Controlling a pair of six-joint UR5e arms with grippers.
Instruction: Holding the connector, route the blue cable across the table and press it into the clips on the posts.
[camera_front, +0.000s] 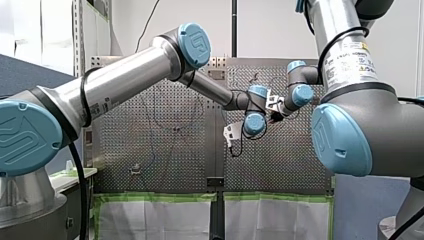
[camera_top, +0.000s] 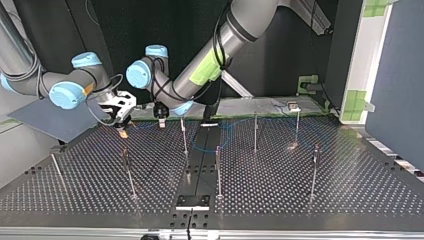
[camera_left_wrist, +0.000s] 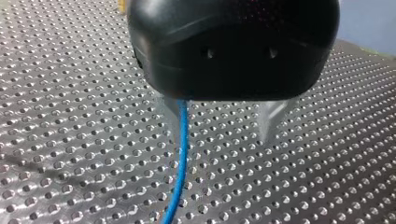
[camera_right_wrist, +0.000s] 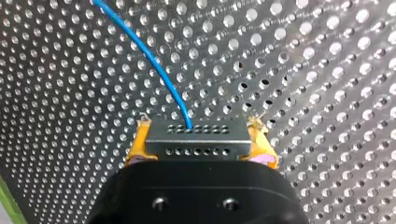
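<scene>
Two tools: my right tool (camera_right_wrist: 201, 142) clamps the connector (camera_right_wrist: 196, 145), cable (camera_right_wrist: 154, 60) trailing over the bench (camera_right_wrist: 327, 93); my left tool (camera_left_wrist: 219, 123) gapes, cable loose by its jaws; slack could snag posts (camera_top: 185, 135) or tug the connector loose.

Right claw (camera_right_wrist: 200, 141) clamping grey connector (camera_right_wrist: 197, 148), blue cable (camera_right_wrist: 156, 63) arcing over perforated table (camera_right_wrist: 317, 70)

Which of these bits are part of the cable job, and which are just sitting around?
Part of the job: blue cable, connector held by my right gripper, my left gripper open beside the cable, posts.
Just lying about: grey sheet, green tape, small metal plate.
</scene>
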